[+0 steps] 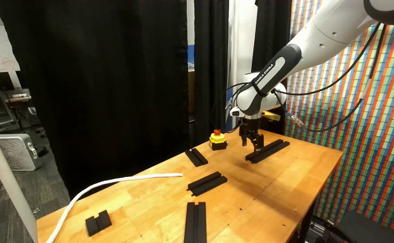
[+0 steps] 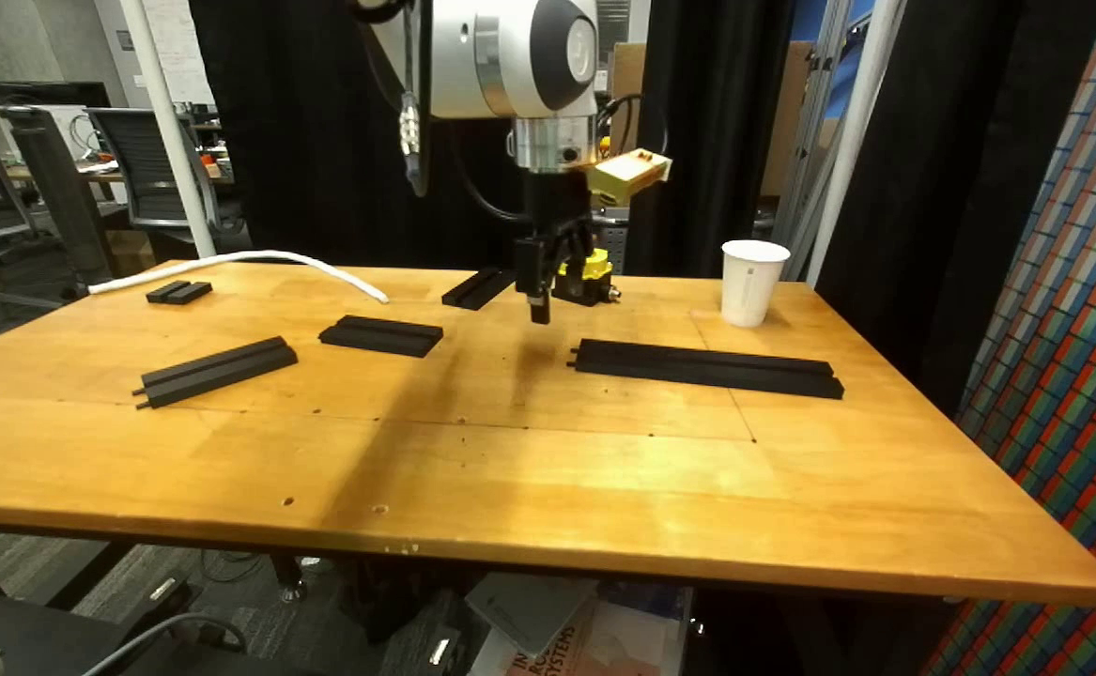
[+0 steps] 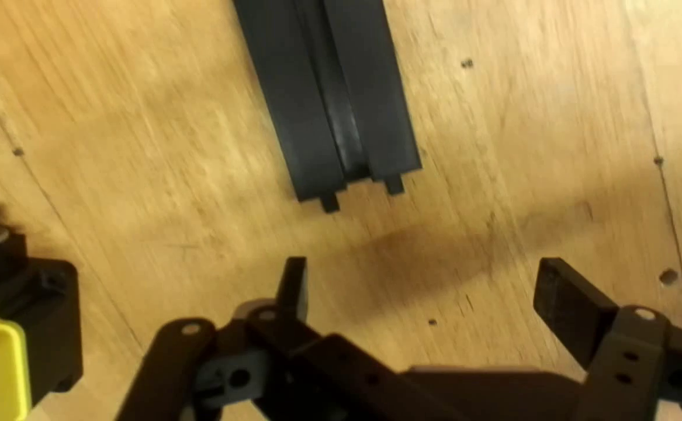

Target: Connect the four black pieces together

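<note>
Spread wide at the end effector [image 3: 425, 278], with nothing between the fingers [image 3: 574, 316]. Facing the long black strip [image 3: 332, 96], flat on the bench [image 2: 604, 498] just ahead of the fingertips in the wrist view and apart from them, with thin pegs [image 3: 330, 203] pointed back their way.

Could go wrong by coming down too close and bending or snapping a peg. Could also knock the strip askew through an off-centre grip, or work loose any join along it; judged from the length, probably made of bars already connected. Might later fail to fit the nearer loose bar [image 2: 380, 335] or the farther loose bar [image 2: 214, 371], both across the end effector from the strip, because of a skewed approach. Might grab the stubby black piece [image 1: 196, 157] or the small black block [image 1: 98, 222], on that same side, through sheer likeness. Could clip the stop button [image 3: 37, 316], just left in the wrist view, by swinging wide.

In looks: matt black, flat, narrow and straight, with squared edges and a groove running lengthwise, faintly shiny toward the pegged end.
</note>
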`<state>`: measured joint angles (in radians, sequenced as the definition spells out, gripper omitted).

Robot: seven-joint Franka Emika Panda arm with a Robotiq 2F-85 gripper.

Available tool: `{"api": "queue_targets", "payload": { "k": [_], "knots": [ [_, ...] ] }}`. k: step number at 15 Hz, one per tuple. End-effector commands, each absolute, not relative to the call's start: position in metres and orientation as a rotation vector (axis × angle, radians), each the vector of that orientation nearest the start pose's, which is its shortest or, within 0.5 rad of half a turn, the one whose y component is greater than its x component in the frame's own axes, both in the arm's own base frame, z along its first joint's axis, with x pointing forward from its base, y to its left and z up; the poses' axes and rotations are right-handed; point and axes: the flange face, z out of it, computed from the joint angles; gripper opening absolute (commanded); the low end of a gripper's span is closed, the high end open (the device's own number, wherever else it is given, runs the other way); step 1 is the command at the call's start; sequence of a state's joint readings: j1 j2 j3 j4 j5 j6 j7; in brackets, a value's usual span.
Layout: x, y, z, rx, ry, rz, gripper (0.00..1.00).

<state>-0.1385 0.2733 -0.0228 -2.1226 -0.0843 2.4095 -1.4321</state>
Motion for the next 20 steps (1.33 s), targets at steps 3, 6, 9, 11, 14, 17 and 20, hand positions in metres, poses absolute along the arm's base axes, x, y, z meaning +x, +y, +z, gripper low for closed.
{"api": "queue_targets", "payload": {
  "k": [3,6,9,11,14,17,20],
  "knots": [
    [0.548,0.003,0.279,-2.511,-1.943,0.082,1.00],
    [0.543,0.050,0.272,-2.463,-1.987,0.084,1.00],
    [0.537,0.081,0.271,-2.421,-2.035,0.058,1.00],
    [0.534,0.092,0.272,-2.396,-2.076,0.008,1.00],
    [0.531,0.102,0.268,-2.374,-2.101,-0.038,1.00],
    [0.529,0.106,0.262,-2.349,-2.128,-0.096,1.00],
    [0.528,0.111,0.257,-2.326,-2.155,-0.125,1.00]
  ]
}}
